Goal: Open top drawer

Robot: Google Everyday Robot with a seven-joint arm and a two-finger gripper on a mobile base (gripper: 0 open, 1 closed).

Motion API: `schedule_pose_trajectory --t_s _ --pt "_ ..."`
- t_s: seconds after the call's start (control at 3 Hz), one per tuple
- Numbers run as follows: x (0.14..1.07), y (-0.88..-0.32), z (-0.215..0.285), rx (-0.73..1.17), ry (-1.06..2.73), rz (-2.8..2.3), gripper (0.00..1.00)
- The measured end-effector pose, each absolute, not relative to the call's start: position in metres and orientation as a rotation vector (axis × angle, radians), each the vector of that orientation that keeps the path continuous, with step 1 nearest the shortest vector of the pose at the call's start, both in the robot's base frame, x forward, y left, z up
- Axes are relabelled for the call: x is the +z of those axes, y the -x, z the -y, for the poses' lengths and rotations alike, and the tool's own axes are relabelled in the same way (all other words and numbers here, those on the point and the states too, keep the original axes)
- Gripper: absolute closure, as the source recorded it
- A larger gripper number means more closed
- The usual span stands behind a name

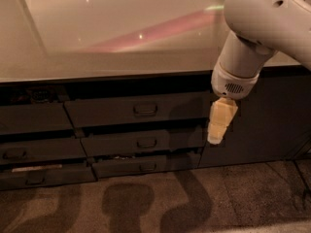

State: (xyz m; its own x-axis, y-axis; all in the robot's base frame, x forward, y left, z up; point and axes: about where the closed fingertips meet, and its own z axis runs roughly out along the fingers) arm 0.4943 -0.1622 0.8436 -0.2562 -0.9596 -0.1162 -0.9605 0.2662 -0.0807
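One camera looks down over counter (121, 57) onto drawer fronts (136, 109); jaws hang right.

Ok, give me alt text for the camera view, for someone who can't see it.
The robot's tool hangs right of the top drawer, clear of its handle. Two narrower drawers sit below it, under a pale glossy counter.

The gripper (215, 137) hangs at the right end of the top drawer (107, 111), below the pale countertop (97, 42), well right of the drawer's central handle (145, 109).
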Motion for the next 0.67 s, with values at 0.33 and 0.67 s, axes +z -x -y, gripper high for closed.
schedule_pose_trajectory --t_s 0.33,0.67 --pt "0.8437 -0.4943 0.1622 0.009 1.821 -2.383 0.0" --pt "0.8402 -0.4897 0.1632 -0.06 1.837 -2.302 0.0"
